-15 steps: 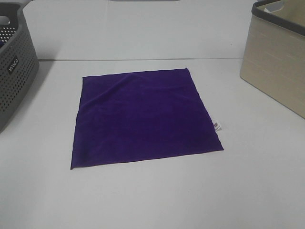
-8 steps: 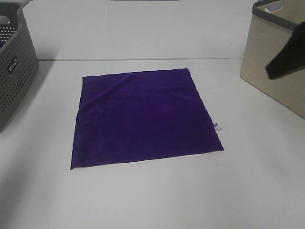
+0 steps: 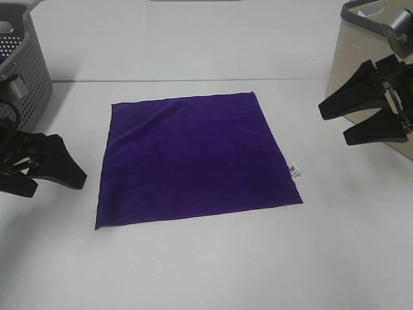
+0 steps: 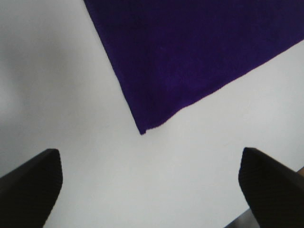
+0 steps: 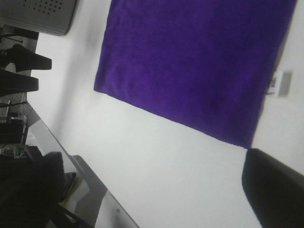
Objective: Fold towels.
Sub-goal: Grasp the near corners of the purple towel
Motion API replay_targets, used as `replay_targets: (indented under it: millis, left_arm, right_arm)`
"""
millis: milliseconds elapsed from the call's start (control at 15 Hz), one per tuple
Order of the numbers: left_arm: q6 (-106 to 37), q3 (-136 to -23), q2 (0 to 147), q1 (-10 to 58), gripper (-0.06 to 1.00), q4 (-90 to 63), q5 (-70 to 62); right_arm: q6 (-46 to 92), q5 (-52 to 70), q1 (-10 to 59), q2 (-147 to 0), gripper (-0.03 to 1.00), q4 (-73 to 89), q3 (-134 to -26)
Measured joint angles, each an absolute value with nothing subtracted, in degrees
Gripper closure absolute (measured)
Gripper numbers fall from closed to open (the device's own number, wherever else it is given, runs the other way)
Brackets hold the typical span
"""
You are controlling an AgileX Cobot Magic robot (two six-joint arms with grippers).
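Opening of the first fold, as judged from the layout. The purple towel [image 3: 197, 158] is lying flat and unfolded in the middle of the white table [image 3: 206, 271], with its white tag [image 3: 294, 170] sticking out from the right edge near the front right corner. A shallow wrinkle is running across the far left part.

You are holding the left gripper [image 3: 57, 187] just off the towel's left edge, with its jaws spread wide and nothing between them. In the left wrist view the front left corner [image 4: 141, 132] is sitting almost centred between the two fingers [image 4: 33, 180]. The right gripper [image 3: 333, 124] is hovering well apart from the right edge, in front of the beige basket [image 3: 368, 71]. It too is gaping and carrying nothing. The grey perforated basket [image 3: 26, 77] is standing behind the left arm.

To do this step well, you are looking to pinch two corners of the same edge, one in each gripper. The right gripper is sitting farther from the cloth than the left, so it probably needs the longer approach. The pile is looking soft, so it is likely to bunch if a finger pushes it sideways. Lowering each lower finger to the table just outside the hem should be safer. Lifting both corners evenly should keep the edges aligned.
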State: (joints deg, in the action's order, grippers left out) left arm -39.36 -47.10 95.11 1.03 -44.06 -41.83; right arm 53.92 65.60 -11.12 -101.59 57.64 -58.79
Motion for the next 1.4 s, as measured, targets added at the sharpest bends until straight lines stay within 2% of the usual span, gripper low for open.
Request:
replay_targets:
  millis: [133,400,867,1200,1400]
  left_arm:
    - [-50.25,-47.10,102.73,1.03,0.02,-54.55,-39.65]
    - [-58.38,-47.15,109.66,1.03,0.02,-63.37,-40.11]
    - [-62.40,-47.61,113.85,-2.06,0.04,-67.09,-45.03]
    - [-62.80,-47.61,114.02,-2.06,0.05,-67.38,-45.32]
    - [-62.80,-47.61,114.13,-2.06,0.05,-67.55,-45.38]
  right_arm:
    - [54.60,64.74,-11.06,-108.06,-0.01,55.06,-58.84]
    - [54.72,58.44,-10.26,-111.04,-0.01,54.95,-58.84]
    - [56.38,55.69,-9.97,-118.26,-0.01,55.92,-60.22]
    - [55.69,53.17,-4.64,-119.92,-0.01,55.23,-62.34]
    - [55.58,53.46,-4.24,-120.55,-0.01,55.23,-62.80]
